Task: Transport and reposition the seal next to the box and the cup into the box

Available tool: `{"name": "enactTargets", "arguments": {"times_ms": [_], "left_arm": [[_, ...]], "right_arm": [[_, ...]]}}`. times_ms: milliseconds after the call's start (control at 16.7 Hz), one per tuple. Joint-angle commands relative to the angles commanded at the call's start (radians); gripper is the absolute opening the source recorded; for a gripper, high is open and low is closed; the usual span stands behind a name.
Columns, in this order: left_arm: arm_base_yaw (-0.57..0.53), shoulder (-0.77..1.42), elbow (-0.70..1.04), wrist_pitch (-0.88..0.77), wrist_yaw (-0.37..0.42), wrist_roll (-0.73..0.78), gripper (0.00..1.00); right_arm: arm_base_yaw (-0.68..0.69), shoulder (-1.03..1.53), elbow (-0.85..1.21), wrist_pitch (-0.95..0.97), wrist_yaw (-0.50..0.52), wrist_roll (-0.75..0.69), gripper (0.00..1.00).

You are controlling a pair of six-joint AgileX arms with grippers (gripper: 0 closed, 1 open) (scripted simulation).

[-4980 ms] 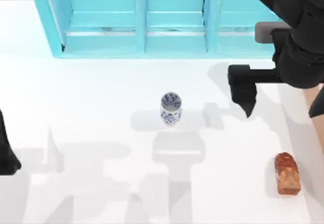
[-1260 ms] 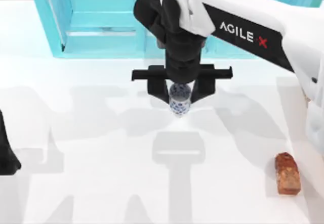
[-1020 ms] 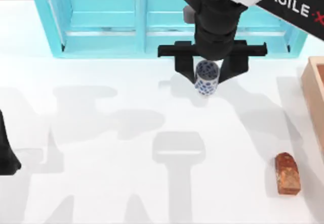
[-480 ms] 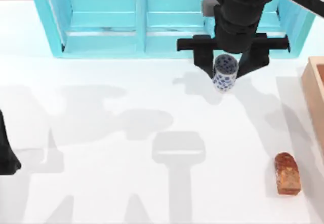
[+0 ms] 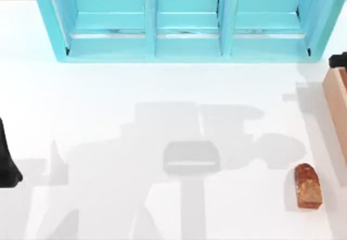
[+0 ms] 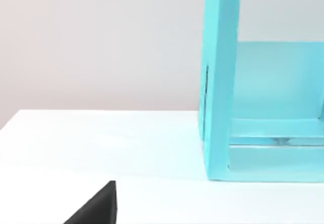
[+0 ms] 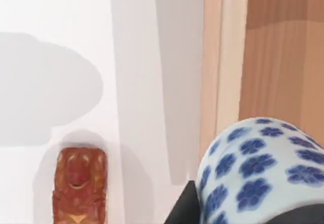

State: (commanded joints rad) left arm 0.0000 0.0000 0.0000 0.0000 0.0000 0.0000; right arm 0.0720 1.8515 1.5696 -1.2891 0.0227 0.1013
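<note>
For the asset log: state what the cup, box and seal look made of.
Cup: likely glazed porcelain, white with blue flower prints.
Box: wood, tan with visible grain, matte.
Seal: possibly stone or resin, reddish-brown with orange mottling; hard to tell.

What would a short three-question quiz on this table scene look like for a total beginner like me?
1. True or false: the small reddish-brown oblong seal lies on the white table.
2. The white cup with blue flower pattern is: A) standing on the table, B) held in the right gripper above the light tan wooden box, C) inside the big turquoise shelf unit.
3. Fill in: the box stands at the table's ____ edge in the top view.

Key: 1 true; 2 B; 3 right.
</note>
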Motion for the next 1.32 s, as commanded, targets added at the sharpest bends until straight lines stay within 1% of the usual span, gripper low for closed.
{"name": "enactTargets", "arguments": {"times_ms": [300,420,540,660,960,1200,1320], "left_arm": [[0.000,0.000,0.000,0.000,0.000,0.000,1.00],[0.000,0.000,0.000,0.000,0.000,0.000,1.00],[0.000,0.000,0.000,0.000,0.000,0.000,1.00],[0.000,0.000,0.000,0.000,0.000,0.000,1.00],[0.000,0.000,0.000,0.000,0.000,0.000,1.00],[0.000,0.000,0.000,0.000,0.000,0.000,1.00],[0.000,0.000,0.000,0.000,0.000,0.000,1.00]], "right_arm": [[-0.352,-0.322,-0.388,0.083,-0.039,-0.368,0.00],[-0.454,-0.428,-0.495,0.116,-0.055,-0.475,0.00],[-0.517,-0.492,-0.559,0.140,-0.066,-0.539,0.00],[-0.539,-0.514,-0.581,0.150,-0.071,-0.561,0.00],[-0.537,-0.512,-0.581,0.148,-0.071,-0.560,0.00],[-0.590,-0.575,-0.662,0.200,-0.108,-0.576,0.00],[-0.594,-0.588,-0.698,0.237,-0.115,-0.575,0.00]]}}
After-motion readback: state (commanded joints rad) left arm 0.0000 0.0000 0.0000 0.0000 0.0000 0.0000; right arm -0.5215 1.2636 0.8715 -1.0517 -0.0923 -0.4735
